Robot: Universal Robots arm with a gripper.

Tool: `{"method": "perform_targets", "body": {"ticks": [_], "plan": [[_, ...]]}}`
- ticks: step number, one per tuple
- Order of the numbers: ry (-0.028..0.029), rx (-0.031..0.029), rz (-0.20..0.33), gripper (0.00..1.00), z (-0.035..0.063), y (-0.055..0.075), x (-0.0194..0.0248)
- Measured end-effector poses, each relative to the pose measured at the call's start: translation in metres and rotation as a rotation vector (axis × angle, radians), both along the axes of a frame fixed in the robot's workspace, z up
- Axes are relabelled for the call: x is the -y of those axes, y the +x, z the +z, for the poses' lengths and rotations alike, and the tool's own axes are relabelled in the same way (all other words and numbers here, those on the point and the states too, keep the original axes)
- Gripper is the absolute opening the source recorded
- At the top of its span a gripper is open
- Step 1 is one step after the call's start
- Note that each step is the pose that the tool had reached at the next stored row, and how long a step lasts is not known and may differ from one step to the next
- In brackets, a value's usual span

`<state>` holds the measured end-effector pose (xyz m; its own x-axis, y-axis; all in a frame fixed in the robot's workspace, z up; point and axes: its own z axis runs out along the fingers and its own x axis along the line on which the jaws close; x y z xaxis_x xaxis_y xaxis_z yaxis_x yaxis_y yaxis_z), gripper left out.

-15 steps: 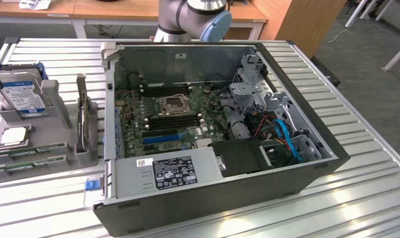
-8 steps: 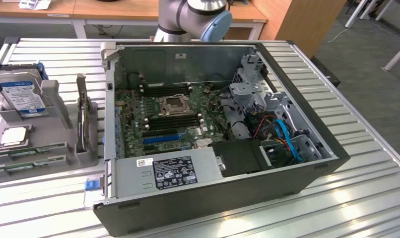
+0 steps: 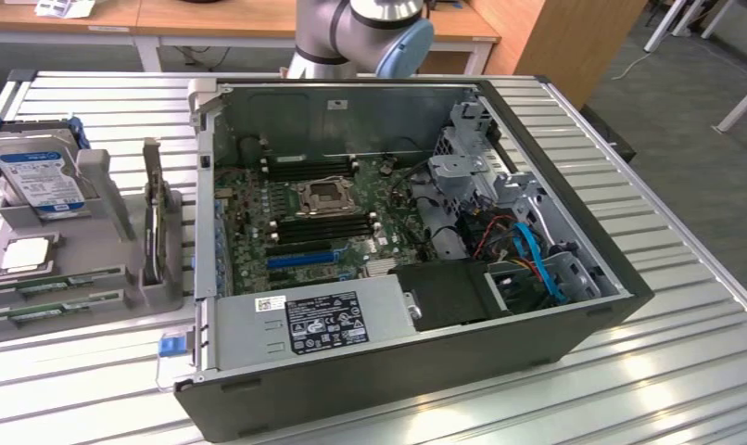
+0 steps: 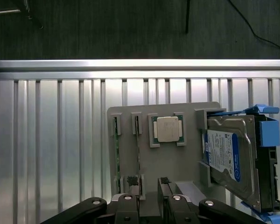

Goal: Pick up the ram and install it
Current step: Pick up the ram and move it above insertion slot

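On the slatted desk [image 4: 51, 140], at the exterior view's left of the open computer case [image 3: 473, 371], a grey holder [image 4: 182, 163] keeps the ram [image 4: 138, 149] standing on edge in a slot. A second stick [image 4: 115, 149] sits just beside it, with the processor chip [image 4: 167, 129] and hard drive [image 4: 228, 158] alongside. The claw [image 4: 151, 207] hangs over the holder, its jaws apart and empty. I'd reckon the ram light, stiff and brittle, slim enough to tip. It looks best pinched across its flat faces near the middle of the exposed long edge, clear of the contacts.
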<state>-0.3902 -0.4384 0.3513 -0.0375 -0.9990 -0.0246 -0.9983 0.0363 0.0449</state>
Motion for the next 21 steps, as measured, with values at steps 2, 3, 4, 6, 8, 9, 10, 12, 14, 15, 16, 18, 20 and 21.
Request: {"method": "perform_targets", "body": {"ticks": [2,3,4,6,8,9,10,12,14,15,16,18,20,21], "plan": [[0.0000,0.0000,0.000,0.29,0.0000,-0.0001,0.0005],[0.0000,0.0001,0.000,0.29,0.0000,0.0000,0.0006],[0.0000,0.0000,0.000,0.29,0.0000,0.0000,0.0008],[-0.0001,-0.0001,0.000,0.29,-0.0001,0.0000,0.0008],[0.0000,0.0000,0.000,0.29,-0.0003,0.0000,0.0008],[0.0000,0.0000,0.000,0.29,-0.0005,0.0000,0.0008],[0.0001,0.0002,0.000,0.29,-0.0010,0.0000,0.0008],[0.0000,0.0001,0.000,0.29,-0.0017,0.0000,0.0008],[0.0001,0.0001,0.000,0.29,-0.0027,0.0000,0.0008],[0.0000,0.0000,0.000,0.29,-0.0032,0.0000,0.0008],[0.0000,0.0000,0.000,0.29,-0.0039,0.0000,0.0008],[0.0000,0.0000,0.000,0.29,-0.0052,0.0000,0.0008],[0.0000,0.0001,0.000,0.29,-0.0067,0.0000,0.0008],[-0.0001,0.0000,0.000,0.29,-0.0073,0.0000,0.0008]]}}
